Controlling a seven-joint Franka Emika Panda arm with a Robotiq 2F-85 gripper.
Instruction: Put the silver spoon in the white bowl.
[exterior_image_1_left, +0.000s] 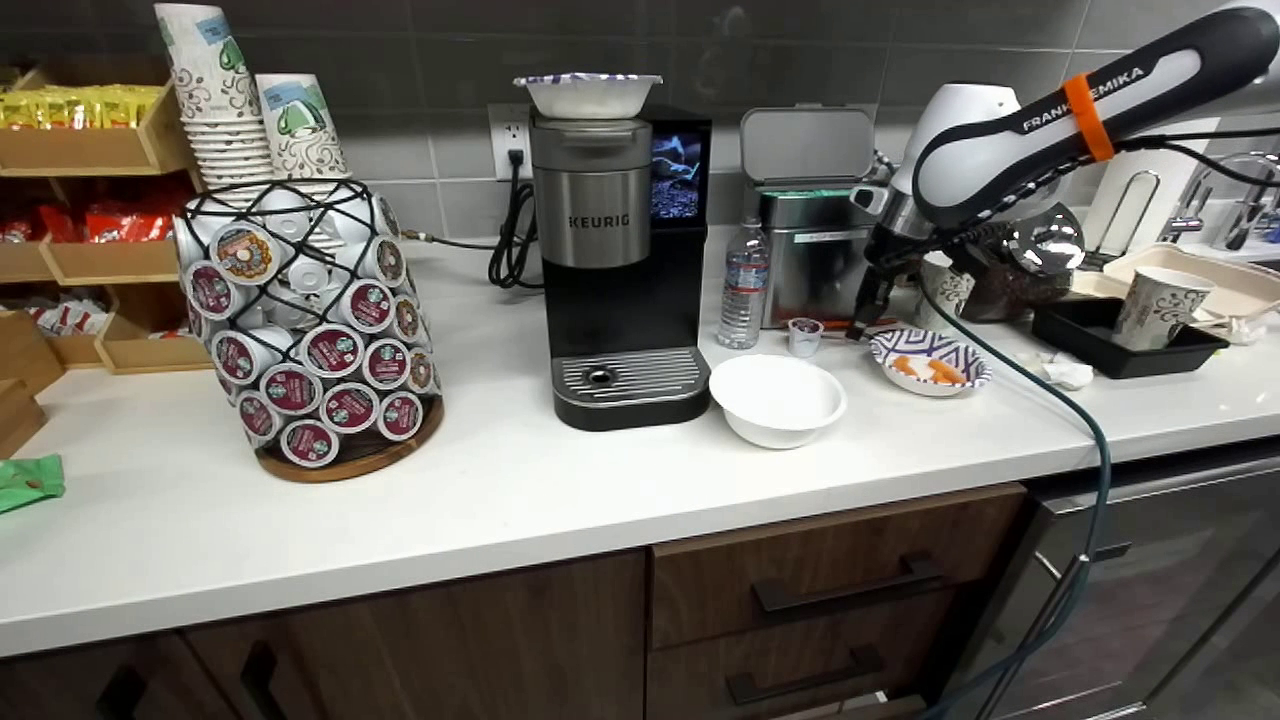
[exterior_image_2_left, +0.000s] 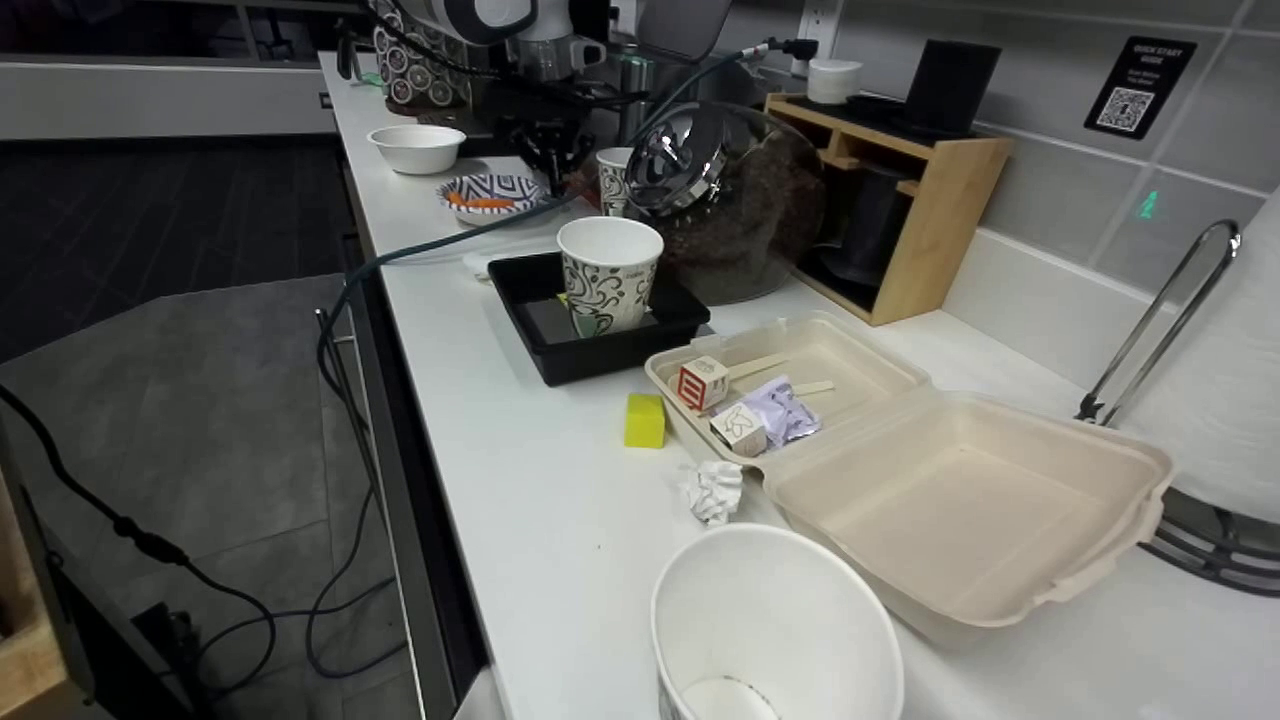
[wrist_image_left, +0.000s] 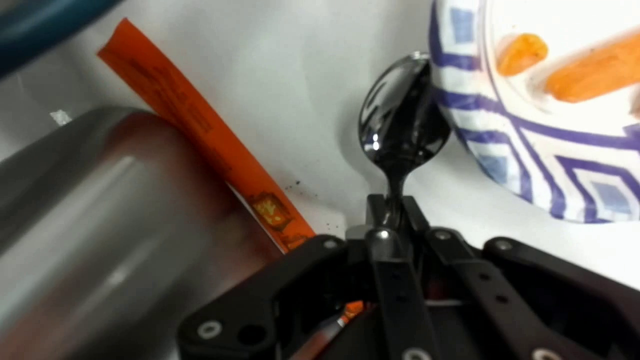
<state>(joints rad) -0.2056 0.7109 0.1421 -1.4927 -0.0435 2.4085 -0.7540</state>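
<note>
The spoon (wrist_image_left: 401, 120) is pinched at the neck, end effector (wrist_image_left: 395, 212) closed on it! It's best lifted straight, clear of the patterned dish (wrist_image_left: 540, 150) alongside, then carried to the white bowl (exterior_image_1_left: 780, 398), nearer the front of the tabletop (exterior_image_1_left: 515, 465) than the end effector.

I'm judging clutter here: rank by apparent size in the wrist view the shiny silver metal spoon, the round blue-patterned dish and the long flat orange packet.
1. Round blue-patterned dish, cut off by the picture edge.
2. Long flat orange packet, partly hidden.
3. Shiny silver metal spoon, handle partly hidden.
</note>
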